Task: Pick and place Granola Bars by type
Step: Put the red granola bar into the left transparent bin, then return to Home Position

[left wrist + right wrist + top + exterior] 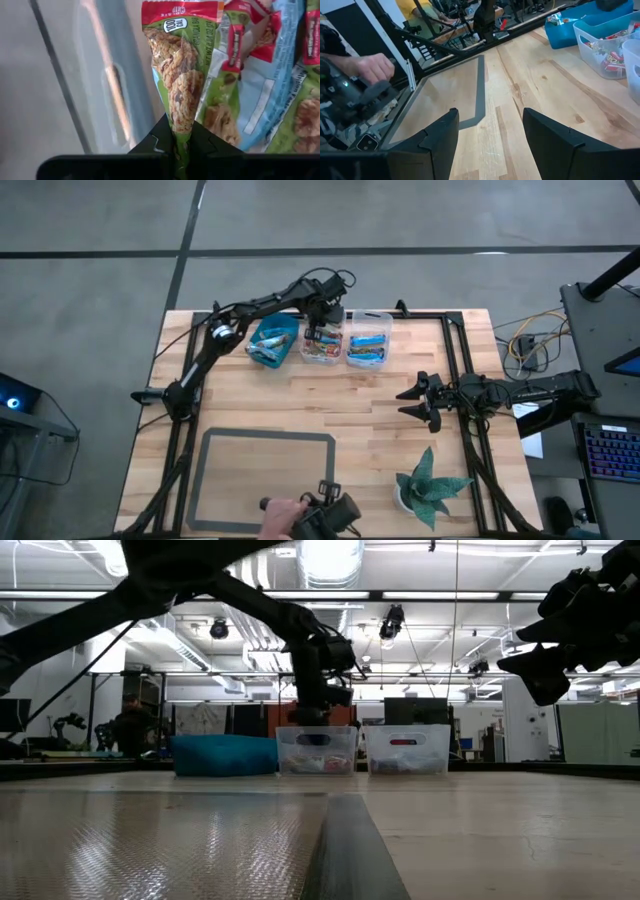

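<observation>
My left gripper (322, 318) hovers over the middle clear bin (322, 352) at the table's far edge, shut on a green-and-red wrapped granola bar (182, 75). Several like bars (260, 100) lie in that bin under it. The teal bin (272, 340) on its left holds silvery and blue bars. The clear bin (367, 348) on its right holds blue bars. My right gripper (418, 402) waits open above the table's right half, with nothing between its fingers (440, 135). My left gripper pinches one crimped end of the granola bar's wrapper (181, 131) between its two fingers. The fingers slant steeply down from above. The bar reaches away from the fingertips along their line, its far end down at the bars in the middle bin.
A grey-taped rectangle (265, 480) marks the near left of the table. A potted plant (430, 485) stands near right. A person's hand with a dark device (300, 518) is at the near edge. Black frame rails (455, 370) run along the table's right side.
</observation>
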{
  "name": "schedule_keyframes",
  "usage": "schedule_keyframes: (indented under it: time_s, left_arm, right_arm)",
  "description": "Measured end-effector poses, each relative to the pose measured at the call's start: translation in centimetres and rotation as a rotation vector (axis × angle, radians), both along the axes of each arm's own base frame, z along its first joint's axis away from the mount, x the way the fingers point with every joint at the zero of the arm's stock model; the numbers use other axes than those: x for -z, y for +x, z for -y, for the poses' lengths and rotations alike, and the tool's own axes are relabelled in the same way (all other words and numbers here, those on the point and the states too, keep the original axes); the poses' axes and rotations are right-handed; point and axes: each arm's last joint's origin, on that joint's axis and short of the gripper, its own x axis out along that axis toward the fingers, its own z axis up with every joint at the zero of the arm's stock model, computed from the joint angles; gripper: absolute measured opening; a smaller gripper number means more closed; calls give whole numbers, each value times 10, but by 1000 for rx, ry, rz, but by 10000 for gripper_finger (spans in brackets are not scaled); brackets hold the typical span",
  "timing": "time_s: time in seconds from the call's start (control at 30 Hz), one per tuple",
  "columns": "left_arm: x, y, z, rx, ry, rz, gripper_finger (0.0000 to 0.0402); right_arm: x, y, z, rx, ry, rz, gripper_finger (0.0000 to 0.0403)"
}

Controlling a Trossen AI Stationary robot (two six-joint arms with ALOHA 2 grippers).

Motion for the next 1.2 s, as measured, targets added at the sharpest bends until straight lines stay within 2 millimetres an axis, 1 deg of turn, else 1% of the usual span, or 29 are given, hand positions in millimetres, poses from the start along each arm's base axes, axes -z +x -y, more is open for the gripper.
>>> schedule_keyframes:
  time_s: [0.13, 0.3, 0.43, 0.53, 0.63, 0.83, 0.93, 1.0, 1.07, 1.13, 1.2]
  left_arm:
    - [10, 3, -1, 24, -21, 1, 2]
    - [15, 4, -1, 18, -34, -3, 2]
    - [13, 7, -3, -75, -27, 56, 13]
    - [8, 8, -4, -147, -30, 111, 33]
    - [4, 8, -4, -149, -31, 122, 56]
    - [3, 8, 1, -148, -44, 102, 111]
    - [1, 8, 2, -174, -3, 77, 146]
    - [-5, 9, 3, -228, 33, 80, 171]
    - [-18, 8, 4, -284, 46, 110, 198]
    - [-39, 4, 8, -321, 53, 153, 223]
    - [-65, 1, 15, -356, 71, 217, 247]
  right_arm:
    - [0, 0, 0, 0, 0, 0, 210]
    - [0, 0, 0, 0, 0, 0, 210]
    - [0, 0, 0, 0, 0, 0, 210]
    - [0, 0, 0, 0, 0, 0, 210]
    - [0, 0, 0, 0, 0, 0, 210]
    - [0, 0, 0, 1, 0, 0, 210]
    - [0, 0, 0, 1, 0, 0, 210]
    - [0, 0, 0, 0, 0, 0, 210]
    - [0, 0, 0, 0, 0, 0, 210]
    - [0, 0, 0, 0, 0, 0, 210]
    - [0, 0, 0, 1, 0, 0, 210]
